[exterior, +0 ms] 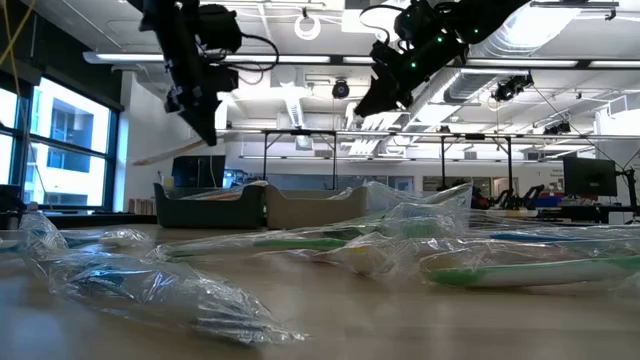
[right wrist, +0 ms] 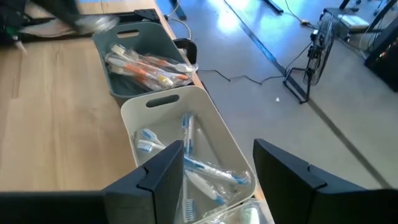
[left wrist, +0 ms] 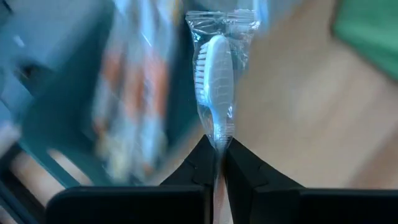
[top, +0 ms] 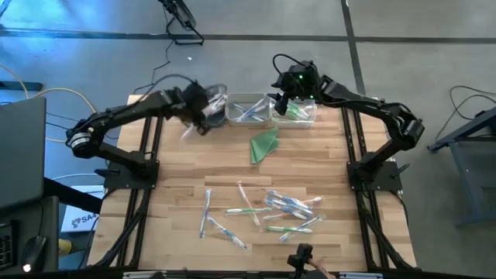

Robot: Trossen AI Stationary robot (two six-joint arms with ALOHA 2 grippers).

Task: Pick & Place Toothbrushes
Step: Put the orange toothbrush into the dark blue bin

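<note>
The left gripper [left wrist: 217, 146] is pinching a crinkly clear-wrapped white toothbrush [left wrist: 217, 74] above the grey bin [right wrist: 134, 59], while the right gripper [right wrist: 217, 168] is hanging parted, empty, over the white bin [right wrist: 217, 124].

I am pinching one wrapped white toothbrush [left wrist: 217, 68] by its neck; more toothbrushes [top: 267, 211] are lying scattered in clear wrappers across the table's near side.
</note>
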